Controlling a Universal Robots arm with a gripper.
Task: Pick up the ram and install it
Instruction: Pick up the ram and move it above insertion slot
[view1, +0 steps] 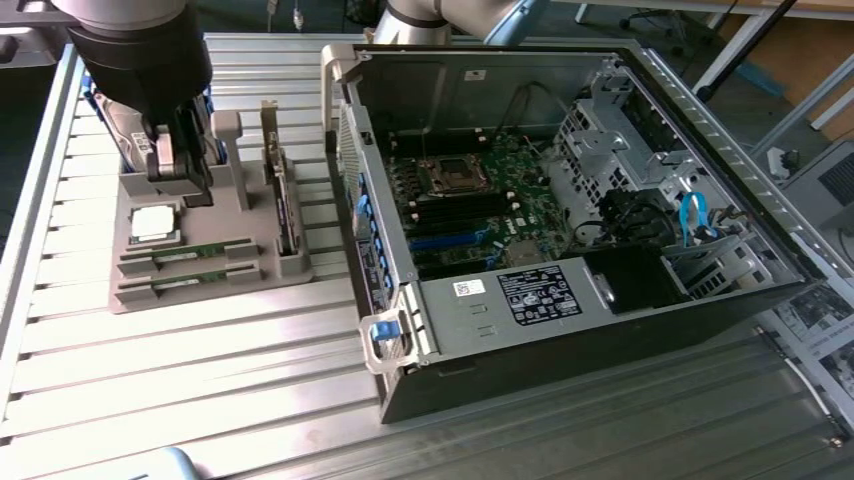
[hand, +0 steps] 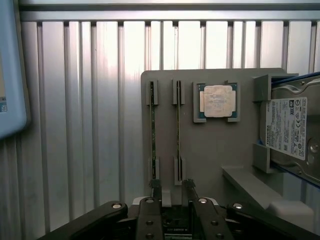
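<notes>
Two ram sticks lie in slots of a grey parts tray (view1: 254, 285): ram (view1: 187, 255) and a second one (view1: 187, 285) beside it. In the wrist view they stand edge-on as thin green strips, one ram (hand: 152, 130) and the other (hand: 178, 130). My gripper (view1: 183, 178) hangs above the tray's near part, some way above the sticks. Its black fingers (hand: 156, 189) stand apart with nothing between them, so the gripper (hand: 172, 190) is open. It sits just beyond one end of the two sticks.
The tray also holds a silver processor chip (hand: 218, 101), a hard drive (hand: 292, 127) and an upright expansion card (view1: 280, 190). On the exterior view's right an open computer case (view1: 400, 330) shows its motherboard (view1: 467, 200) with memory slots (view1: 461, 212). A light blue object (hand: 10, 70) lies off the tray.
</notes>
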